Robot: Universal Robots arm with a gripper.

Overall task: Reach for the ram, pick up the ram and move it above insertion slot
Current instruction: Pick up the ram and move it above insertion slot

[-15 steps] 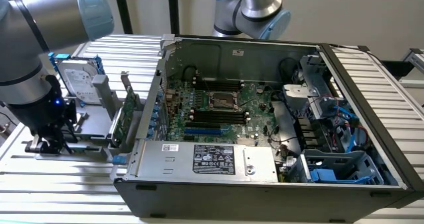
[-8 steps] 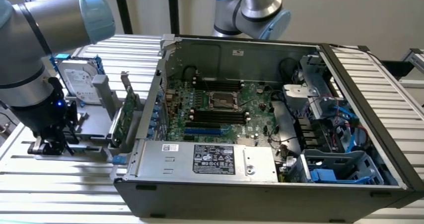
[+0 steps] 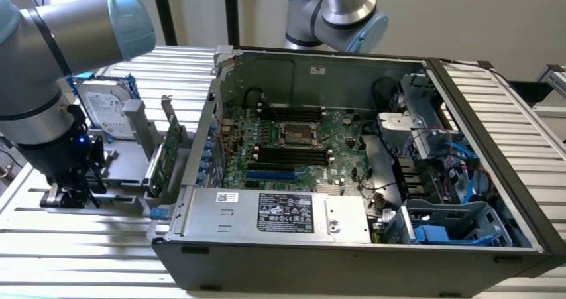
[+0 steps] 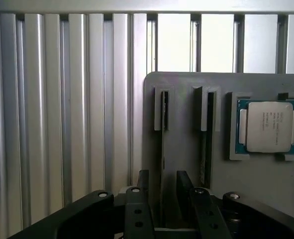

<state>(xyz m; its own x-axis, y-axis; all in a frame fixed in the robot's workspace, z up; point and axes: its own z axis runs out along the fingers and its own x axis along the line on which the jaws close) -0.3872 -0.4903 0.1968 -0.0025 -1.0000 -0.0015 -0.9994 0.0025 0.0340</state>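
In the wrist view the ram point(image 4: 164, 112) stands on edge as a thin dark strip in one slot of a grey holder point(image 4: 181, 144). My gripper point(image 4: 162, 186) is open, its two black fingers point(image 4: 143, 185) straddling the strip and touching nothing. A second slot point(image 4: 206, 134) beside it holds another dark, greenish strip. In the exterior view the gripper point(image 3: 73, 191) hangs low over the holder at that view's left, outside the open computer case. The black memory slots point(image 3: 292, 155) lie on the motherboard beside the processor socket point(image 3: 296, 133).
A processor chip point(image 4: 268, 127) sits in a pocket of the holder. A hard drive point(image 3: 106, 107) and an upright green expansion card point(image 3: 169, 154) stand between the gripper and the case wall point(image 3: 211, 123). A second arm point(image 3: 340, 14) rises behind the case. The table is ribbed aluminium point(image 3: 79, 246).
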